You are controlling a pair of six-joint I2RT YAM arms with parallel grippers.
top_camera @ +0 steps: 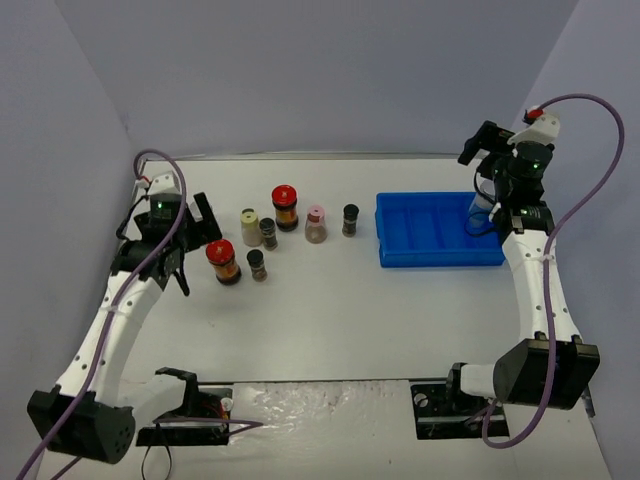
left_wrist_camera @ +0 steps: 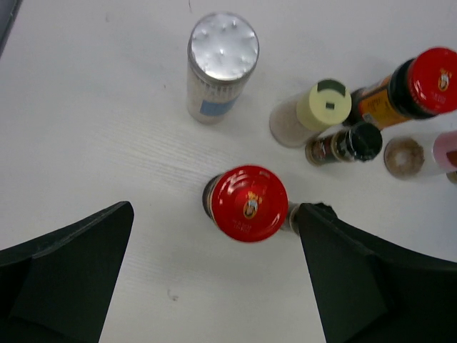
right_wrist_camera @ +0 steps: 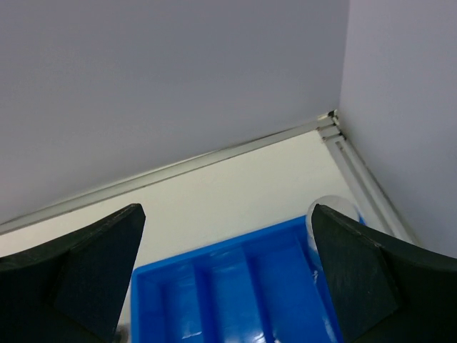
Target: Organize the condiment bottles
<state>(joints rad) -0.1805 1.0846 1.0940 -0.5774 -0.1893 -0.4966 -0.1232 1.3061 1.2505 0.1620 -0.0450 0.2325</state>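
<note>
The condiment bottles stand mostly in a bunch on the left half of the white worktop [top_camera: 350, 320]. Far left, our left hand [left_wrist_camera: 214, 209] hangs over them with its fingers wide apart and nothing in it. A silver-top jar [left_wrist_camera: 223, 64] stands by itself near that hand. A red-top jar [top_camera: 223, 261] sits between the two fingers. The left finger is well clear of it and the right finger is close.

Just right of it is a tiny black-cap bottle [top_camera: 257, 264]. Behind these stand the cream jar [top_camera: 250, 227] with a second tiny bottle [top_camera: 268, 233] just beside it. Next come the other red-top jar [top_camera: 285, 207], the pink-cap jar [top_camera: 316, 224] and a third tiny bottle [top_camera: 350, 219].

Further right lies the blue tray [top_camera: 430, 258]. A second silver-top jar [right_wrist_camera: 334, 205] stands in its right end part. Our right hand [right_wrist_camera: 227, 214] hangs over that end, fingers wide apart, holding nothing.
</note>
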